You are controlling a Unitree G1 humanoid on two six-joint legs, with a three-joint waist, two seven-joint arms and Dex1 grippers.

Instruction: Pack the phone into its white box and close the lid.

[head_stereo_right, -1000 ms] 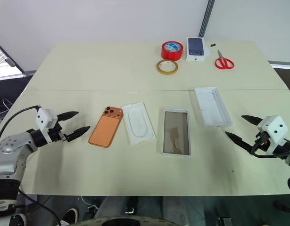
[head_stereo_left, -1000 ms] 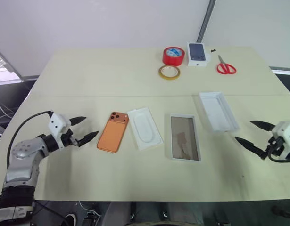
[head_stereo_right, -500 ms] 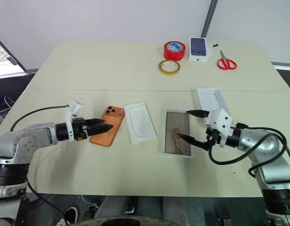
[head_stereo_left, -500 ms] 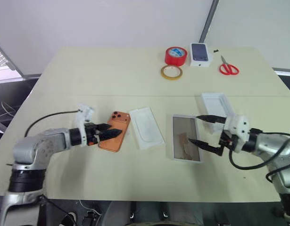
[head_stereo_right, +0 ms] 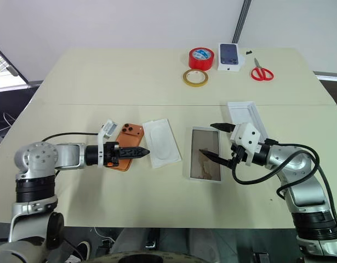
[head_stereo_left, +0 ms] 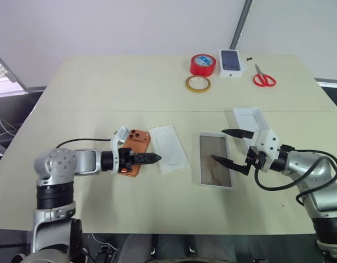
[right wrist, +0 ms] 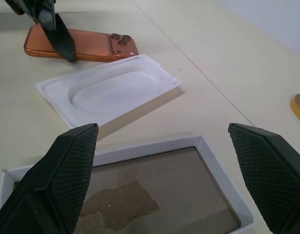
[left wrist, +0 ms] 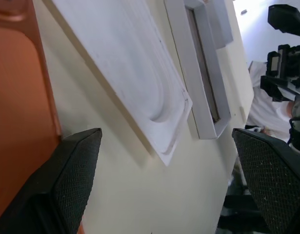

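The orange phone (head_stereo_left: 134, 143) lies face down on the table, left of centre. My left gripper (head_stereo_left: 156, 159) is open and points right. It sits low over the phone's near end, its tips past the phone's edge toward the white insert (head_stereo_left: 169, 148). In the left wrist view one finger (left wrist: 74, 170) is beside the phone (left wrist: 18, 122); contact cannot be told. The white box (head_stereo_left: 215, 167) lies open with its brownish bottom showing. My right gripper (head_stereo_left: 218, 145) hovers open and empty over it. The lid (head_stereo_left: 249, 121) lies hollow side up, behind and to the right of the box.
At the table's far edge stand a red tape roll (head_stereo_left: 202, 64), a yellow tape ring (head_stereo_left: 196, 83), a small white box with a dark phone picture (head_stereo_left: 231, 60) and red scissors (head_stereo_left: 262, 79). The insert lies between phone and box.
Both arms have swung inward. The left gripper moved right over the phone and rolled its wrist. The right gripper came from the table's right side to above the box.
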